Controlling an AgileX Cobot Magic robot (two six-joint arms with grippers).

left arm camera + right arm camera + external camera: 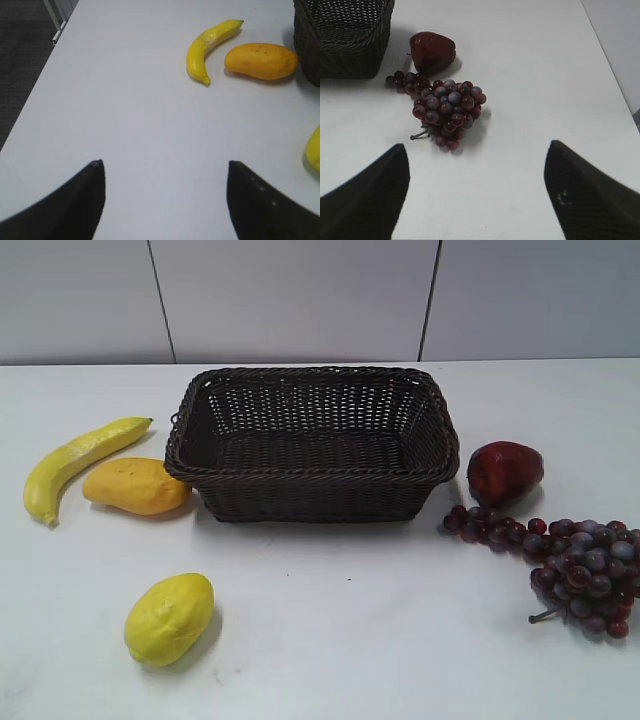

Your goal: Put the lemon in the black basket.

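Observation:
The lemon (169, 617) lies on the white table at the front left, apart from the other fruit; a sliver of it shows at the right edge of the left wrist view (314, 149). The black basket (312, 472) stands empty at the middle back; its corner shows in the left wrist view (307, 40) and in the right wrist view (352, 40). My left gripper (165, 167) is open and empty over bare table, left of the lemon. My right gripper (476, 150) is open and empty, short of the grapes. Neither gripper shows in the exterior view.
A banana (75, 462) and an orange-yellow mango (137, 485) lie left of the basket. A dark red fruit (504, 472) and a bunch of purple grapes (575, 565) lie to its right. The table's left edge (35, 102) drops to a dark floor.

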